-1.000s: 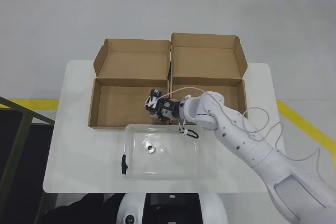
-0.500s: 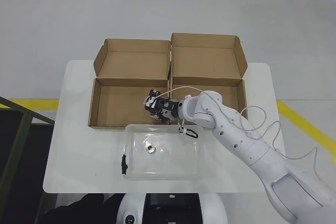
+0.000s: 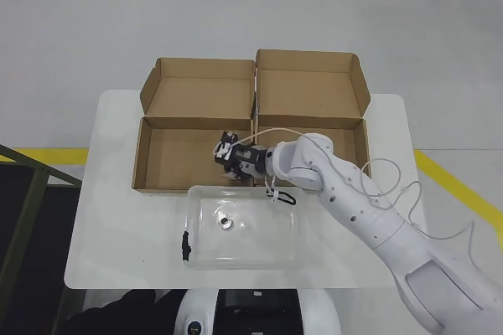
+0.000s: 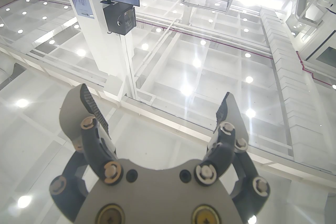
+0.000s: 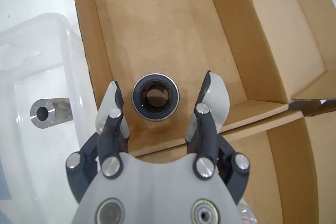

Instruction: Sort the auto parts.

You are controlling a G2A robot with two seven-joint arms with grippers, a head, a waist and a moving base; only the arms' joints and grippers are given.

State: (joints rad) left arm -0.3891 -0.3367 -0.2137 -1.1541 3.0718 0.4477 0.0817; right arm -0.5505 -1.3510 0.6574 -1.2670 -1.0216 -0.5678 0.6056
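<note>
A black-and-silver ring bearing [image 5: 156, 97], just let go, is in the air over the left cardboard box [image 3: 176, 159], near its front right corner. My right gripper [image 5: 162, 78] hangs open around it, one finger on each side and neither touching. From above, the right gripper [image 3: 226, 153] sits over that same corner. A short metal cylinder [image 3: 225, 222] with a bore lies in the clear plastic tray [image 3: 243, 251], and shows as the metal cylinder [image 5: 50, 112] beside the box wall. My left gripper [image 4: 157, 104] is open, holds nothing, and points up at a ceiling.
A second open cardboard box [image 3: 318, 138] stands to the right of the first, flaps up. A small black part [image 3: 185, 245] sits at the tray's left edge. The right arm [image 3: 360, 209] crosses the tray's right corner. White table [image 3: 109, 209] lies bare at the left.
The right gripper has opened wider over the left box. Nothing else has moved.
</note>
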